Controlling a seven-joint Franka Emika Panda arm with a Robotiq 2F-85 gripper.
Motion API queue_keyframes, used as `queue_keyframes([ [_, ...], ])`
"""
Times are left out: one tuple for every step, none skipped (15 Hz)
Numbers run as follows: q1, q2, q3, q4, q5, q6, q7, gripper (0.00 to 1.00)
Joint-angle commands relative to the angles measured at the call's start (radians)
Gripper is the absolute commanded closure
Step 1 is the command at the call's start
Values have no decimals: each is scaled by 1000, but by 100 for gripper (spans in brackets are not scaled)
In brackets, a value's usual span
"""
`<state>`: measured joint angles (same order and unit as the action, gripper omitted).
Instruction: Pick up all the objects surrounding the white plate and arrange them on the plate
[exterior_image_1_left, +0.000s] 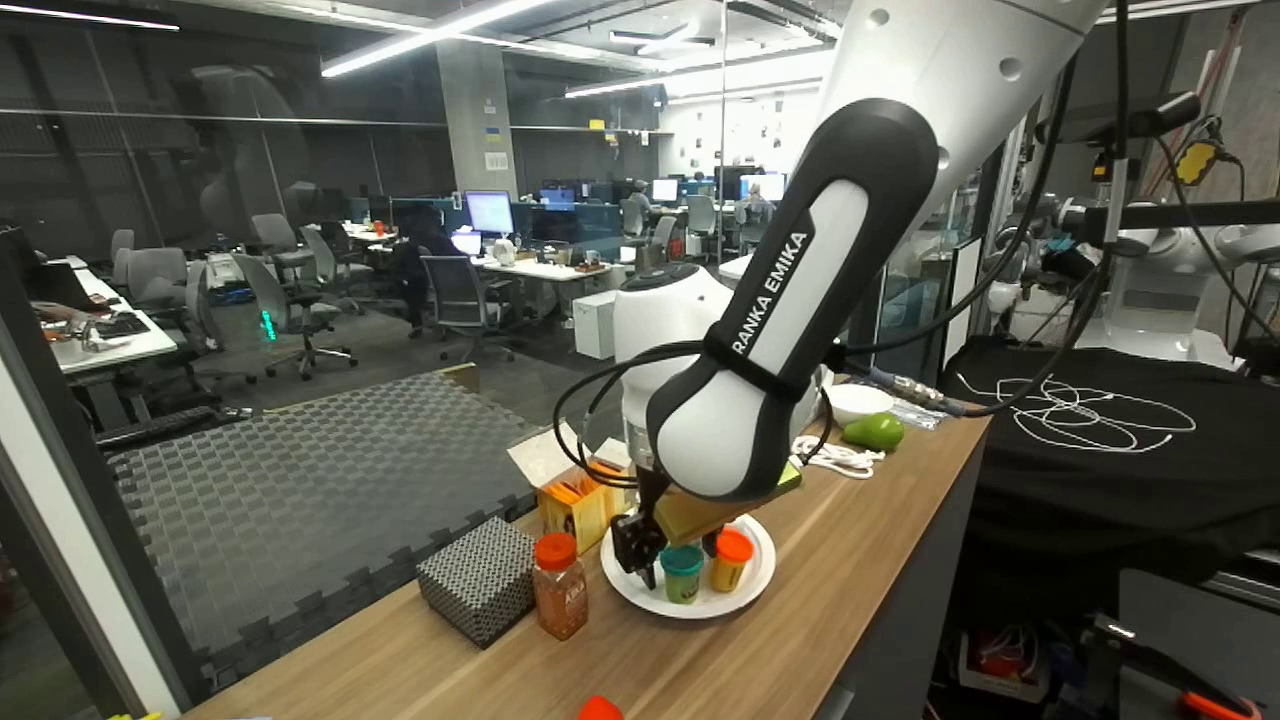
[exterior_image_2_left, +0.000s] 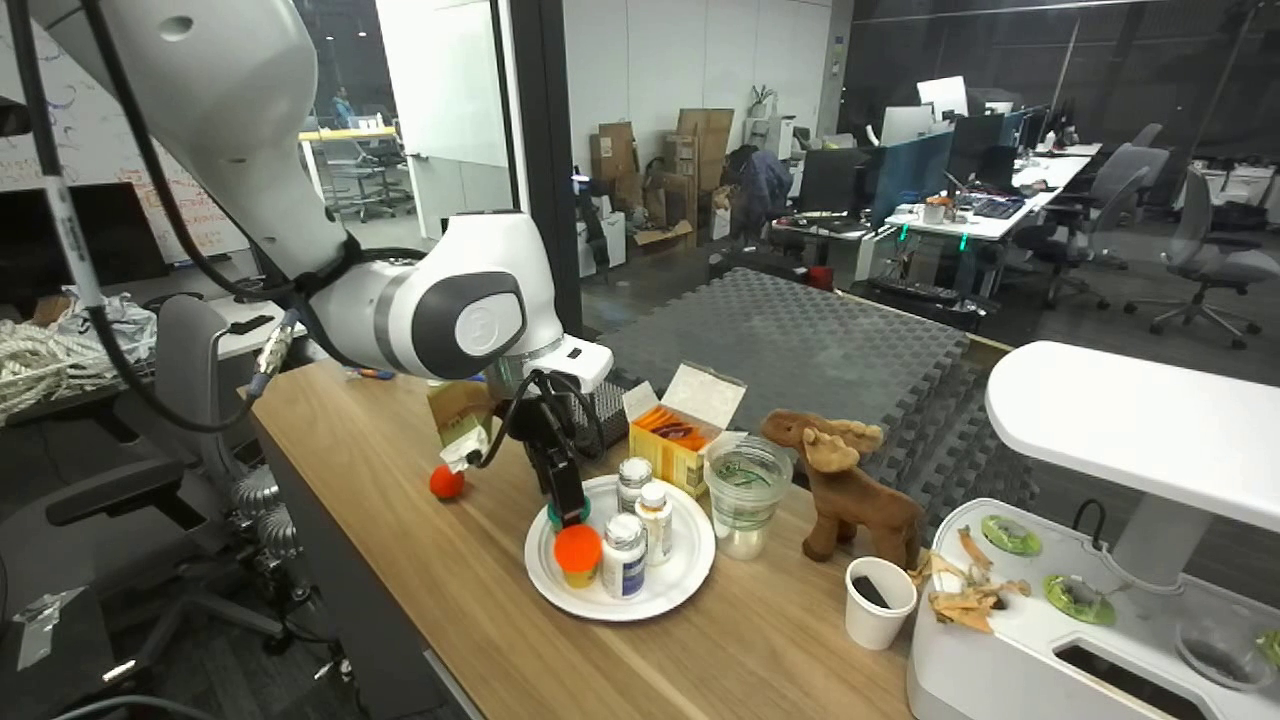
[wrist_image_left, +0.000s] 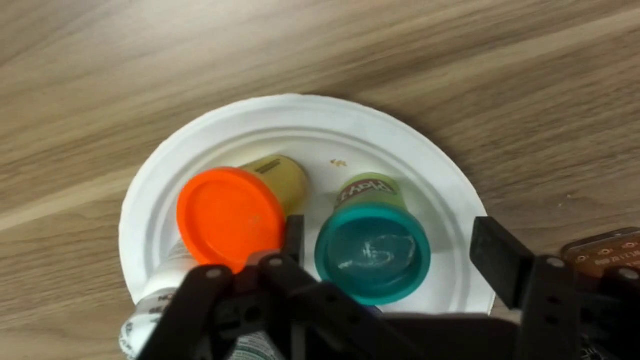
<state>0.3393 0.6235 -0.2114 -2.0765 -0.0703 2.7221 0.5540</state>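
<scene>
Over the white plate (wrist_image_left: 320, 112), the claw (wrist_image_left: 392, 250) has its fingers (wrist_image_left: 500, 265) spread wide and holds nothing: the wrist view shows the teal-lidded tub (wrist_image_left: 372, 255) between them, a gap at each side. Tub sits upright on the plate. Orange-lidded tub (wrist_image_left: 230, 215) likewise upright on it, just beside one finger; contact cannot be told. Three bottles (exterior_image_2_left: 625, 565) share the plate, grouped close together in an exterior view. Outside the rim: spice jar (exterior_image_1_left: 562, 598) just beside it, flap-up box of packets (exterior_image_2_left: 680, 465) and clear jar (exterior_image_2_left: 747, 500) near; toy moose (exterior_image_2_left: 855, 500), paper cup (exterior_image_2_left: 875, 620) and round red thing (exterior_image_2_left: 446, 483) farther off, all on the wooden table (exterior_image_2_left: 780, 640).
</scene>
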Motion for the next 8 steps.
queue_keyframes([
  [-13, -41, 11, -10, -3, -8, -13, 0],
  [-13, -49, 13, -10, -1, -9, -13, 0],
  [-16, -58, 17, -11, 0, -11, -16, 0],
  [-17, -69, 20, -11, 2, -13, -18, 0],
  [-21, -80, 27, -11, 5, -15, -21, 0],
  [-21, -88, 30, -9, 5, -16, -20, 0],
  [-24, -95, 38, -6, 7, -17, -22, 0],
  [-30, -98, 51, 3, 9, -17, -33, 0],
])
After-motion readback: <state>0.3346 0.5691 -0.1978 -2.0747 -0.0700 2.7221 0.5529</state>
